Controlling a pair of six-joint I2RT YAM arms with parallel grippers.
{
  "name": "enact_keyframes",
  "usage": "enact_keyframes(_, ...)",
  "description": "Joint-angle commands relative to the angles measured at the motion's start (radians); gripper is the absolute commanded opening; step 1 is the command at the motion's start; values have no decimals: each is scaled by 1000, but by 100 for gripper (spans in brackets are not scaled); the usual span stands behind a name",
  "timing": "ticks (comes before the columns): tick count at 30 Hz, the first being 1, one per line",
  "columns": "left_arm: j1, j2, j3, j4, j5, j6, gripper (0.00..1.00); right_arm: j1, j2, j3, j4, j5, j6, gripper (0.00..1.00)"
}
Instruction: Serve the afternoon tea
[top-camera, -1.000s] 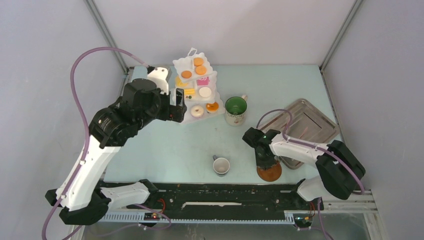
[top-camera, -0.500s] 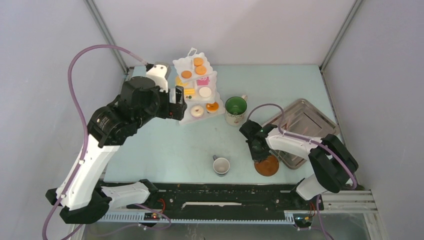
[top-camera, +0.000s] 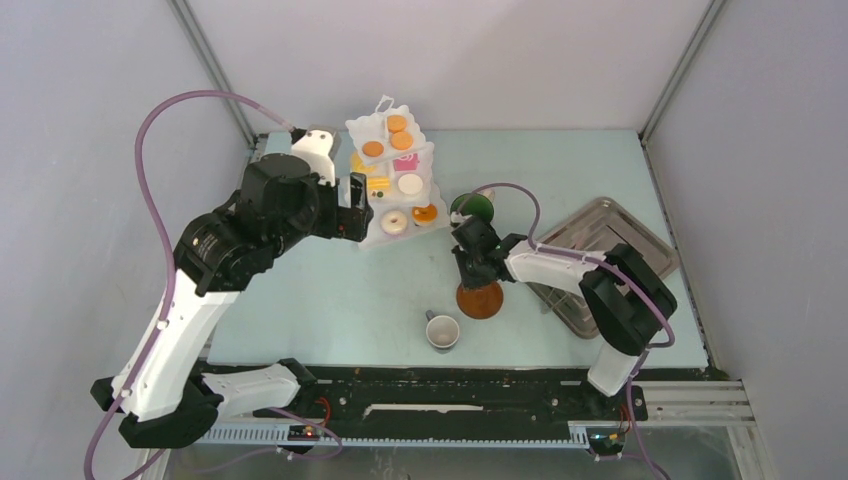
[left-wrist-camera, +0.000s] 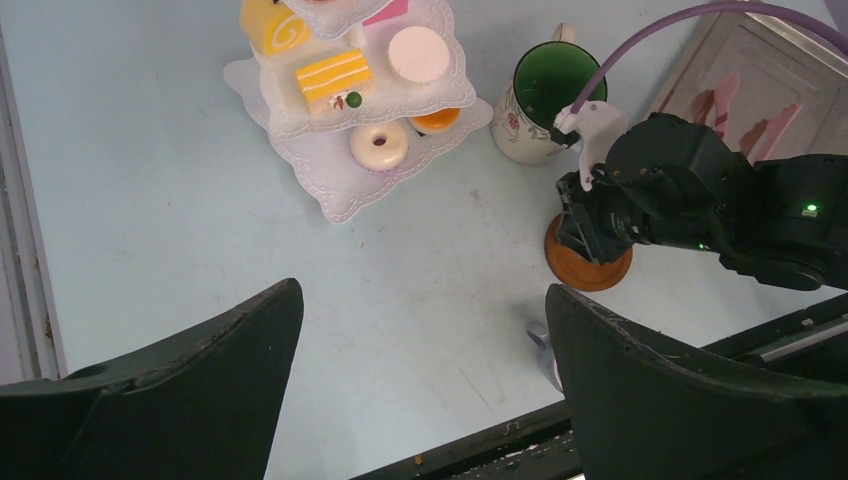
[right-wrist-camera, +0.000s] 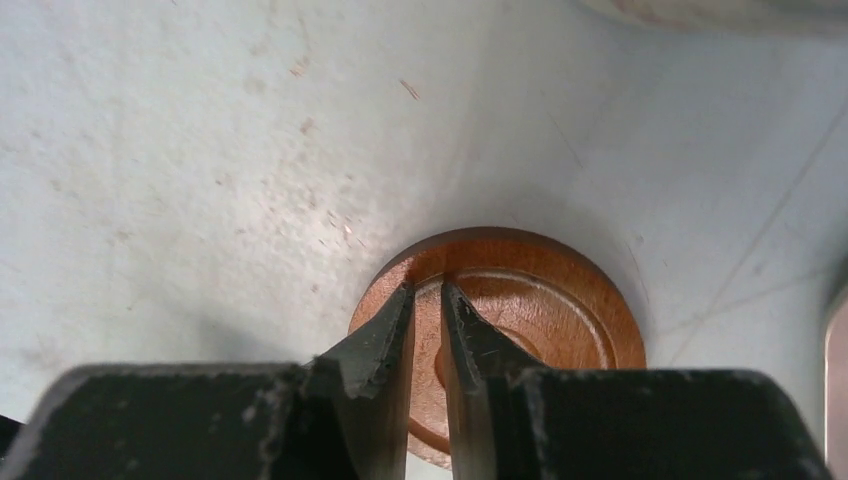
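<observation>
Your pastries look served. The orange rounds (top-camera: 397, 123), the yellow wedge (left-wrist-camera: 334, 73), the pink cake (top-camera: 406, 162) and the white doughnut (left-wrist-camera: 380, 143) all sit on the three-tier stand (left-wrist-camera: 330, 190), which is just left of the green-lined mug (left-wrist-camera: 545, 85). That part I would count as done.

The work in hand is the brown saucer (right-wrist-camera: 540, 300). It lies flat on the bench (top-camera: 340, 290) just on the near side of the mug, towards the arm bases. Your right tool (right-wrist-camera: 427, 292) is down on its far rim, with the jaws only a narrow slit apart and brown wood showing between them. You cannot tell from these views whether they pinch the rim or only rest there.

Your left tool (left-wrist-camera: 422, 292) hangs above the bench left of the mug, level with the stand. Its jaws are wide apart and hold nothing.

The white cup (top-camera: 442, 331) has yet to be paired with the saucer. It stands on the bare bench, nearer the bases than the mug and apart from the saucer. The grey tray (top-camera: 620, 235) lies right of the mug with the pinkish tongs (left-wrist-camera: 725, 100) on it.
</observation>
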Motion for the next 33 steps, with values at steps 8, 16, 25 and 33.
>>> enact_keyframes(8, 3, -10, 35, 10, 4, -13, 98, 29, 61, 174, -10, -22, -28, 25)
enact_keyframes(16, 5, -13, 28, 7, -22, -4, 98, 76, -120, 232, -259, 41, -67, 54)
enact_keyframes(25, 5, -25, 21, 30, -73, 0, 98, 163, -238, 172, -399, -181, -106, 61)
enact_keyframes(33, 5, -37, 5, 42, -71, -5, 98, 195, -178, 162, -429, -168, -106, 59)
